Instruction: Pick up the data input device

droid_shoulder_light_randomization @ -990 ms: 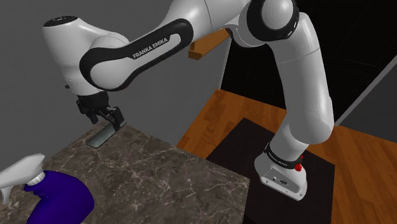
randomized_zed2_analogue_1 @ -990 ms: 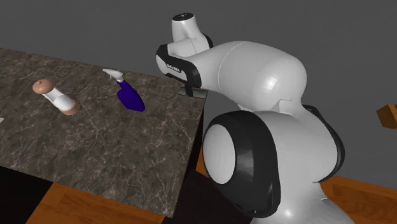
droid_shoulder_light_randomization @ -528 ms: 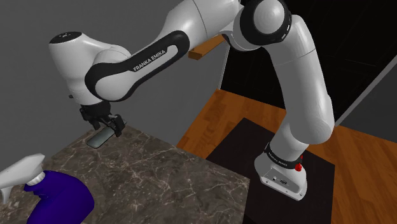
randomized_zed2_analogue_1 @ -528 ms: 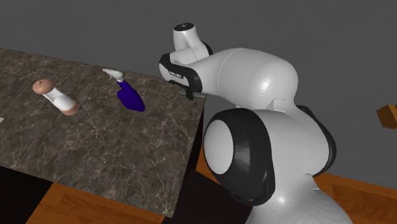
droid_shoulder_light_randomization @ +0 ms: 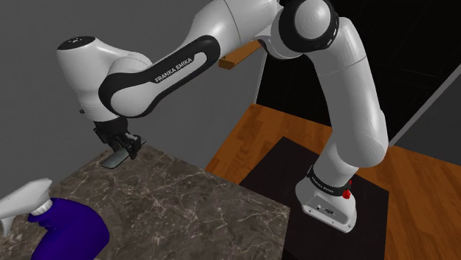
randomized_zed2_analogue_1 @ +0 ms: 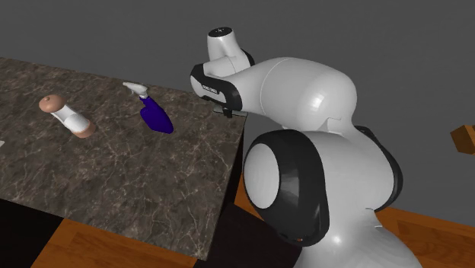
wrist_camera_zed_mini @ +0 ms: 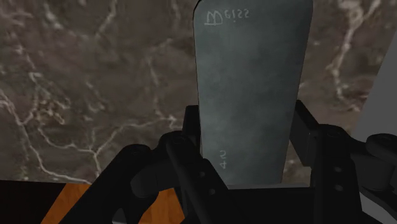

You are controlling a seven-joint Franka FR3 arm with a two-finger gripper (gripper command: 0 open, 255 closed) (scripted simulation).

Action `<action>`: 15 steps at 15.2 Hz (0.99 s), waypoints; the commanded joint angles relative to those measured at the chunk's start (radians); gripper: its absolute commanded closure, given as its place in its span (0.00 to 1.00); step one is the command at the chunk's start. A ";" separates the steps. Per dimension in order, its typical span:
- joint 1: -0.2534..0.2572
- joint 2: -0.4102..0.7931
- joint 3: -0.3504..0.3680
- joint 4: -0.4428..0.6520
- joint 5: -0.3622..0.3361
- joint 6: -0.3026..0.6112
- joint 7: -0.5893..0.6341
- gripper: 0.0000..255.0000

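Compared with a second earlier, the gripper [droid_shoulder_light_randomization: 122, 144] is found lower and slightly further toward the shoulder view's right, directly over the data input device [droid_shoulder_light_randomization: 114, 158], a flat grey slab lying at the far corner of the marbled counter [droid_shoulder_light_randomization: 185, 199]; over the last half second almost no change is seen. From this side the slab is judged to be resting on the stone, not yet raised. In the second exterior view, the gripper [randomized_zed2_analogue_1: 228, 111] is largely masked by the white arm, and a sliver of the device [randomized_zed2_analogue_1: 237, 113] is made out at the counter [randomized_zed2_analogue_1: 152, 167] edge, well apart from the blue spray bottle [randomized_zed2_analogue_1: 154, 114]. In the wrist view, the jaws are seen drawn in narrow against both long edges of the device [wrist_camera_zed_mini: 251, 83], so a grip is judged to be made; the gripper [wrist_camera_zed_mini: 247, 121] is centred across its width. Approach and closing are taken as done; the lift is left.
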 commanded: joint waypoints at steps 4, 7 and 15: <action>-0.002 -0.010 0.006 0.005 0.009 -0.020 -0.005 1.00; -0.006 -0.028 0.016 0.017 0.023 -0.048 -0.014 1.00; -0.013 -0.071 0.039 0.061 0.056 -0.126 -0.037 1.00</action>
